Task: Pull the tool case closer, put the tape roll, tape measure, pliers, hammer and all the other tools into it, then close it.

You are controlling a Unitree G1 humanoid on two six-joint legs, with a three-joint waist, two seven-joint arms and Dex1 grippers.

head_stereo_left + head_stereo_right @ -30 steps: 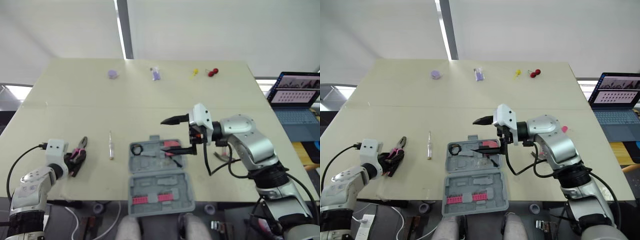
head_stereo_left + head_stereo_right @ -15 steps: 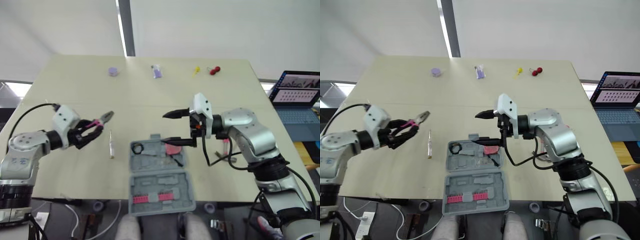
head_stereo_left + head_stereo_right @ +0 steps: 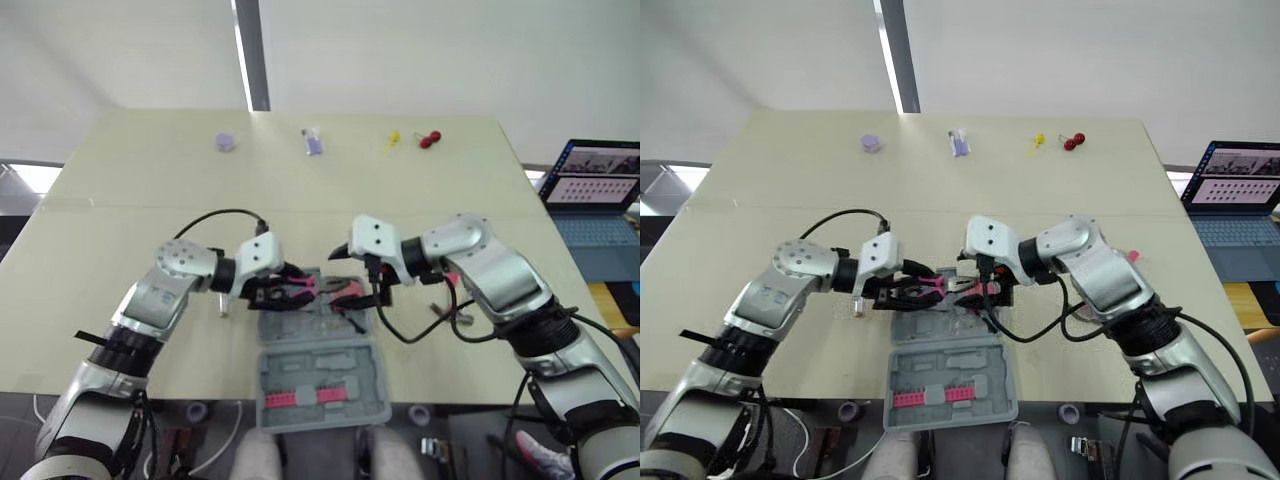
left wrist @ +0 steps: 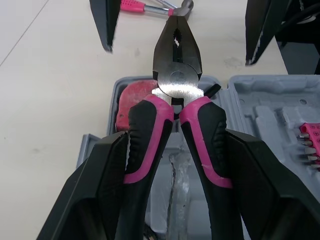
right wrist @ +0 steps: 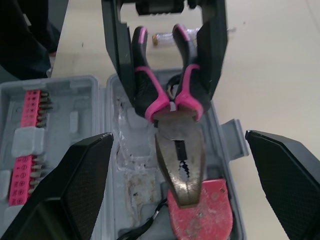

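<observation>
The grey tool case lies open at the table's near edge, its lid with pink bits nearest me. My left gripper is shut on the pink-handled pliers, holding them low over the case's tray with the nose pointing right. A red tool lies in the tray under the pliers' nose. My right gripper is open, facing the pliers' nose, with its fingers spread wide either side. The hammer with a pink handle lies on the table right of the case.
A clear-handled screwdriver lies left of the case, beside my left arm. Small purple, yellow and red items sit along the far edge. A laptop stands off the table's right side.
My left arm swung from the table's left side to the case, carrying the pliers over the tray. My right gripper shifted slightly left and lower, still open.
</observation>
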